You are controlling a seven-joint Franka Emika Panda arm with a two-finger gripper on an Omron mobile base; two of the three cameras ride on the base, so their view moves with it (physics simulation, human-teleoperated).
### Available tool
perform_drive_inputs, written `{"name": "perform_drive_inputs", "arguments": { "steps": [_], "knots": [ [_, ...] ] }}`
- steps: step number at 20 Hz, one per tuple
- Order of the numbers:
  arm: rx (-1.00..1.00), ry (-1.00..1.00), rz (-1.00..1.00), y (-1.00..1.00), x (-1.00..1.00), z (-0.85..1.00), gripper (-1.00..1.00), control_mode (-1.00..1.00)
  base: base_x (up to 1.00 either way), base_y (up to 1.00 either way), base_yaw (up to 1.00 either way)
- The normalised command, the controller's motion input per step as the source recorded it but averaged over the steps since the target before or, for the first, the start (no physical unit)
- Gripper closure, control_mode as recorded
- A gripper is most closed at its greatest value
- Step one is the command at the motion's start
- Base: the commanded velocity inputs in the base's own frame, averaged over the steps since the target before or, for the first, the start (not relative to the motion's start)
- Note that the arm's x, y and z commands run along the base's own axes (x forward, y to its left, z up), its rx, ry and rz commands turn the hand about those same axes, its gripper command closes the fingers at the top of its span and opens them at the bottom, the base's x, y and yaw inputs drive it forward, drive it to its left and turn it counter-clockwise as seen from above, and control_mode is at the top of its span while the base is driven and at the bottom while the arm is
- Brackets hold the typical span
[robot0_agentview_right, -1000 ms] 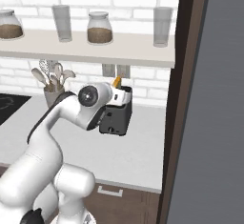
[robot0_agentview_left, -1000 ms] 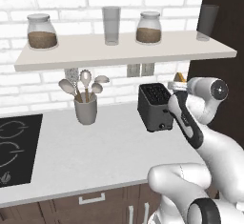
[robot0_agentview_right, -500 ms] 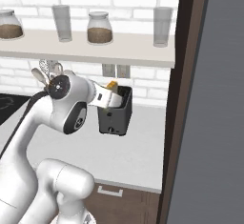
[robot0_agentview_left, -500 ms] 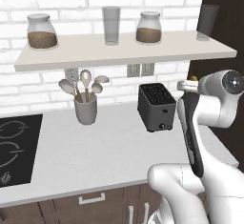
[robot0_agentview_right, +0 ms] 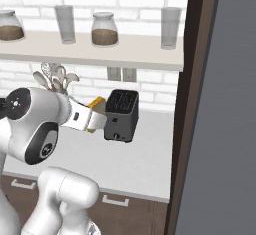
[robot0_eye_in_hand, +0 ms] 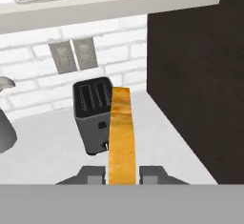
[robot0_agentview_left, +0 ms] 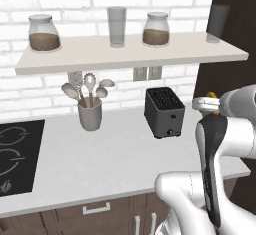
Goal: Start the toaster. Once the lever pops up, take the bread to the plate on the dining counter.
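With the stovetop [robot0_agentview_left: 15,154], utensil cup [robot0_agentview_left: 90,114] and toaster [robot0_agentview_left: 164,111] standing left to right on the counter [robot0_agentview_left: 115,154], the bread [robot0_eye_in_hand: 122,137] is being held edge-on in the gripper [robot0_eye_in_hand: 122,174], now carried clear of the toaster back toward the robot.

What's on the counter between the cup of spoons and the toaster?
Nothing. In the left base view, the white counter is bare between the utensil cup and the toaster. The wall outlets sit higher, on the brick wall behind.
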Motion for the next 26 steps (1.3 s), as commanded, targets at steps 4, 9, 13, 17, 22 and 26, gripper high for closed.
{"name": "perform_drive_inputs", "arguments": {
  "steps": [4, 9, 13, 17, 22, 26],
  "knots": [
    [0.00, -0.05, 0.06, 0.73, -0.82, 0.00, 1.00, -1.00, 0.00, 0.00, 0.00],
    [0.00, -0.02, 0.02, 0.43, -0.58, 0.00, 1.00, -1.00, 0.00, 0.00, 0.00],
    [0.00, 0.00, 0.00, 0.04, -0.05, 0.00, 1.00, -1.00, 0.00, 0.00, 0.00],
    [0.00, 0.00, 0.00, 0.00, 0.00, 0.00, 1.00, -1.00, 0.00, 0.00, 0.00],
    [0.00, 0.00, 0.00, 0.00, 0.00, 0.00, 1.00, -1.00, 0.00, 0.00, 0.00],
    [0.00, 0.00, 0.00, 0.00, 0.00, 0.00, 1.00, -1.00, 0.00, 0.00, 0.00]
  ]
}}
